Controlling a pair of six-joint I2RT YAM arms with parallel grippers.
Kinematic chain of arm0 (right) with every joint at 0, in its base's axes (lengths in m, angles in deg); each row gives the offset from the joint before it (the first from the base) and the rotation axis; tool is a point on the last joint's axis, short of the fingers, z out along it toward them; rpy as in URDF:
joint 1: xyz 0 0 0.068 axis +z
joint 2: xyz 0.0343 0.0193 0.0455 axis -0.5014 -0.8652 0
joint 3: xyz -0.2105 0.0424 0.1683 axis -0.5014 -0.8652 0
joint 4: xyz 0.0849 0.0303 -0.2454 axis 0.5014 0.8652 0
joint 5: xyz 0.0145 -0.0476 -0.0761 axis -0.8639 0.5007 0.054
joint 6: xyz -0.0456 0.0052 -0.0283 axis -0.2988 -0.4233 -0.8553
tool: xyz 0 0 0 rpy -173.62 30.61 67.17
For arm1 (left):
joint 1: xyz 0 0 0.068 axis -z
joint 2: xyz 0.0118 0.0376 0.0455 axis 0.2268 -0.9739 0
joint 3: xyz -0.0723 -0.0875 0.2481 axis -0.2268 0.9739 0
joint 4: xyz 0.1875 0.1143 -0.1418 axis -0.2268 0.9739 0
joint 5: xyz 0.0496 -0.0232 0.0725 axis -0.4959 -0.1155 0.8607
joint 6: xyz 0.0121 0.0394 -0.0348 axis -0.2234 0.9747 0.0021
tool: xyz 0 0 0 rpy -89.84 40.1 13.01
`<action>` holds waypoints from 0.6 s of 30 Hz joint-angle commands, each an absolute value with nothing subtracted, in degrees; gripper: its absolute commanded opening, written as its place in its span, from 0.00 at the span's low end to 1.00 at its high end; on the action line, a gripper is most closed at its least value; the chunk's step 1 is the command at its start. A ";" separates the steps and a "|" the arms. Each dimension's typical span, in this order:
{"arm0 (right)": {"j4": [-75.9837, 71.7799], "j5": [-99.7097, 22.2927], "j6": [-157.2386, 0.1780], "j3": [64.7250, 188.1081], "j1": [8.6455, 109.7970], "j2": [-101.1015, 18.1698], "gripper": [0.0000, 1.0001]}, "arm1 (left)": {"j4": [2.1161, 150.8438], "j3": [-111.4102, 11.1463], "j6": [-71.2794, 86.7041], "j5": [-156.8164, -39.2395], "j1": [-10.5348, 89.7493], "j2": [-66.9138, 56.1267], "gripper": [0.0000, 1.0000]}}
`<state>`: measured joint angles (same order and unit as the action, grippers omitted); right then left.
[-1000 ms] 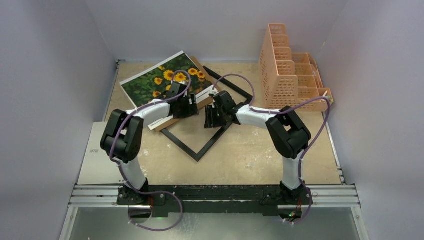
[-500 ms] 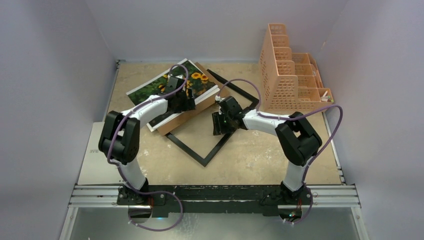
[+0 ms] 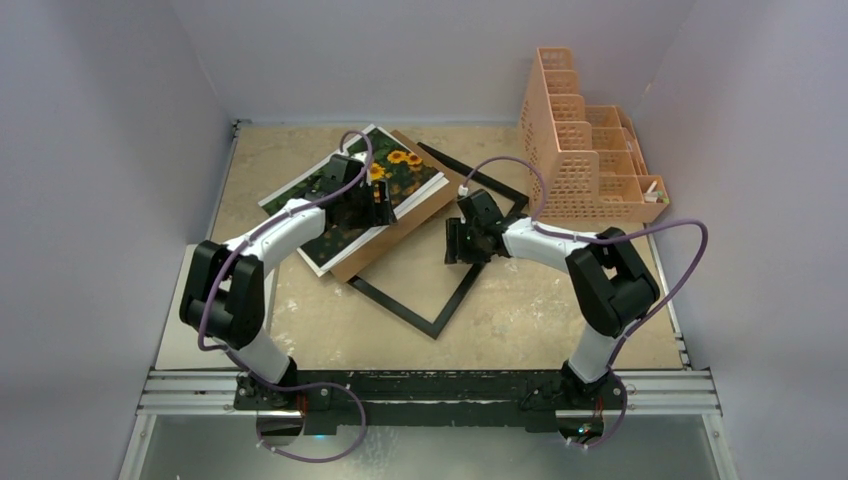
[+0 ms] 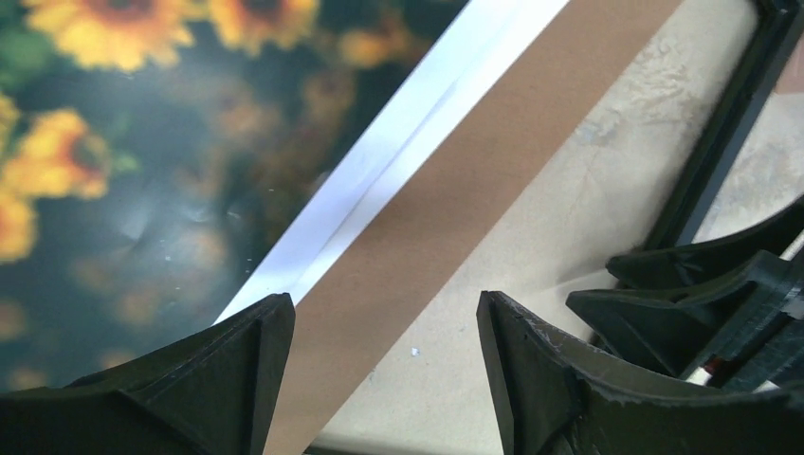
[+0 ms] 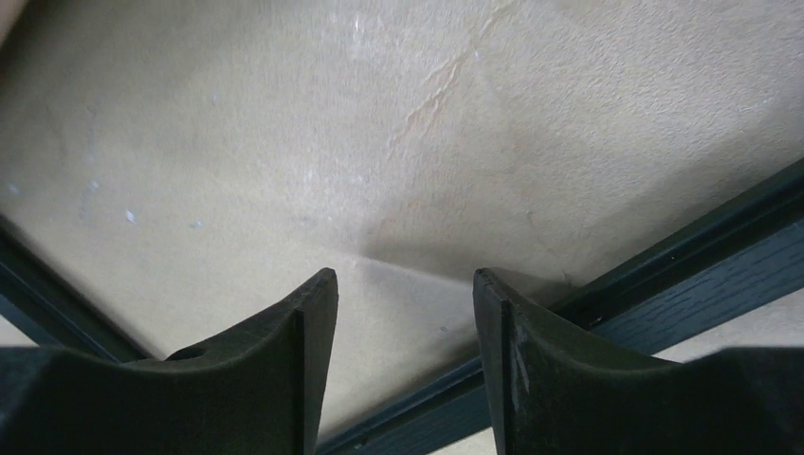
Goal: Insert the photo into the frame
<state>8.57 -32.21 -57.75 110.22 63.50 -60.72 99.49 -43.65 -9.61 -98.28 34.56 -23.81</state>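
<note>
Plain pale grey-lavender walls (image 3: pixel 430 50) close in the back and both sides. A beige, mottled table top (image 3: pixel 520 330) lies under soft, even light. An aluminium rail (image 3: pixel 430 395) runs along its near edge, a pale grey slab (image 3: pixel 190 330) lies at near left, and a peach mesh organizer (image 3: pixel 580 150) stands at rear right.

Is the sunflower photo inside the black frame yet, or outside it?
Outside. The photo lies on the brown backing board at the frame edge; only table shows through the frame's opening.

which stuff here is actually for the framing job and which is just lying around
For the job: photo, frame, board (likely the frame's back).
Lying about: organizer, grey plate.
</note>
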 commanded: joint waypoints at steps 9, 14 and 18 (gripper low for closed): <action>-14.79 -40.40 -36.27 109.85 64.02 -59.25 0.71 | 101.50 -43.75 -8.67 -90.69 34.47 -20.04 0.74; -20.69 -44.25 -33.14 110.22 64.02 -63.97 0.74 | 103.43 -43.54 -9.20 -86.61 34.47 -18.30 0.74; -29.46 -48.09 -30.54 109.77 64.02 -66.32 0.77 | 105.63 -43.88 -10.13 -82.45 34.44 -17.59 0.74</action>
<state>-19.06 -43.03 -34.98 110.05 63.81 -64.68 103.47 -43.65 -9.66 -87.79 34.56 -20.16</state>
